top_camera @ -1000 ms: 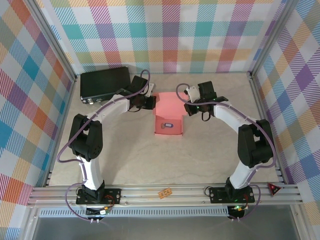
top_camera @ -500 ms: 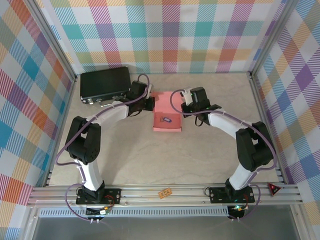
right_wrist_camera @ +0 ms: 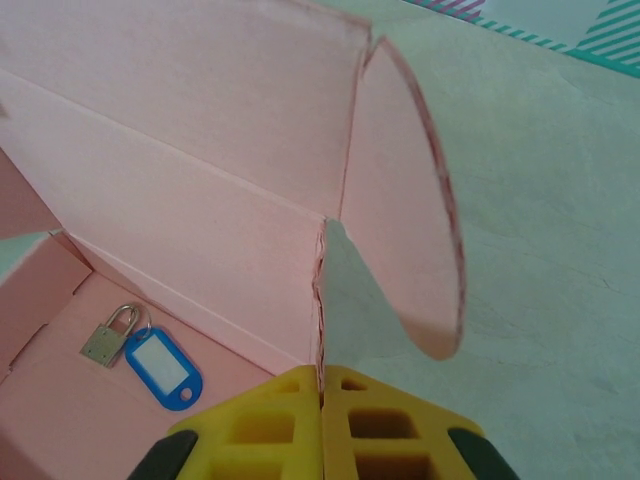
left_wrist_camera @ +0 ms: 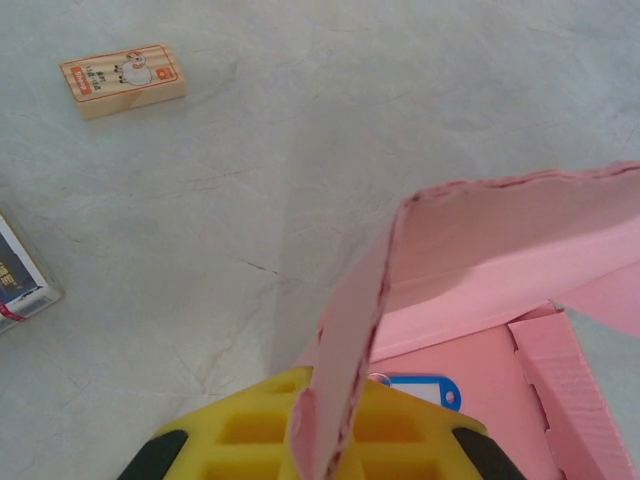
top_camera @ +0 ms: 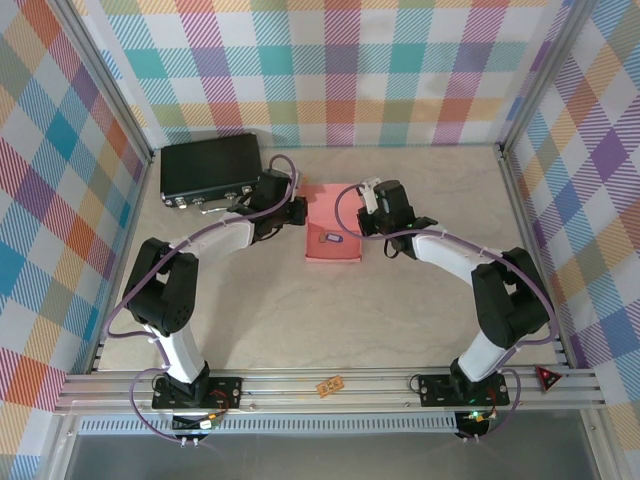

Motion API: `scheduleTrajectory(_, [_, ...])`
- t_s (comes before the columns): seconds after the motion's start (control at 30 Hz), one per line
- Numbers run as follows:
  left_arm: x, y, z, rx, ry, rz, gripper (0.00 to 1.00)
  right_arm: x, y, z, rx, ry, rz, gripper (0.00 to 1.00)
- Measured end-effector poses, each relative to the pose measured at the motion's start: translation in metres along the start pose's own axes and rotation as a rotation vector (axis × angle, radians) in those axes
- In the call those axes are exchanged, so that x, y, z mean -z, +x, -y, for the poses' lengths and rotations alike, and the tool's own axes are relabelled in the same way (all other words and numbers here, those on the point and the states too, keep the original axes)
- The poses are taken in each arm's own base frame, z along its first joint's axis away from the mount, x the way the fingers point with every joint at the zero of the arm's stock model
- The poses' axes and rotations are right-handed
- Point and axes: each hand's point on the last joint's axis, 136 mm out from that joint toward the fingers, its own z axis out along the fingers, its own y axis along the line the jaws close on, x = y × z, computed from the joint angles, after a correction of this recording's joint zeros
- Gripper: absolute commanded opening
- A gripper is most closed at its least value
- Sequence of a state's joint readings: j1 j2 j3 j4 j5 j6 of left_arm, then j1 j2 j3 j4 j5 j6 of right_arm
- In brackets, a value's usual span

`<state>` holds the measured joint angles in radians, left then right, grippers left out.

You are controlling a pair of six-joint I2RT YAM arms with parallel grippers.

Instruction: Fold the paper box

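**Item:** paper box [top_camera: 333,240], pink card, centre of the overhead frame, half formed. Its long axis runs top to bottom of that frame, with the rear panel raised at the upper end.
**Contents:** a small padlock on a blue tag [right_wrist_camera: 160,362].
**Left gripper** [left_wrist_camera: 322,440]: I read it as pinched narrow on the left side flap, card between its yellow pads.
**Right gripper** [right_wrist_camera: 322,425]: pinched on the right side flap likewise.
**Relation I steer by:** the box lies between both tools, one at each upper corner, equally near. I judge the flaps must swing inward.
**Also present:** black case [top_camera: 210,168], upper left; wooden block [left_wrist_camera: 122,80].
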<state>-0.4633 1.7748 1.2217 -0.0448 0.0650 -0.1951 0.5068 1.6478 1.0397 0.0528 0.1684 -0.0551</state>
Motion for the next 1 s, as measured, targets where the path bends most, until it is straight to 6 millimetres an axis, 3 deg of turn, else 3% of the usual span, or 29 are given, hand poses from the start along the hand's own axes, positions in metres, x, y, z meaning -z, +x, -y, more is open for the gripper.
scheduleTrajectory(0.13, [0.000, 0.000, -0.001, 0.023, -0.003, 0.019, 0.16, 0.000, -0.003, -0.001, -0.015, 0.011, 0.011, 0.12])
scheduleTrajectory(0.47, [0.000, 0.003, 0.001, 0.047, 0.000, 0.024, 0.21, 0.000, -0.003, -0.003, -0.041, 0.016, 0.014, 0.26])
scheduleTrajectory(0.7, [0.000, 0.003, 0.001, 0.050, 0.000, 0.025, 0.21, 0.000, -0.001, -0.003, -0.053, 0.019, 0.005, 0.28])
scheduleTrajectory(1.0, [0.003, 0.005, 0.001, 0.074, 0.001, 0.023, 0.17, -0.002, 0.016, 0.002, -0.111, 0.051, -0.072, 0.25])
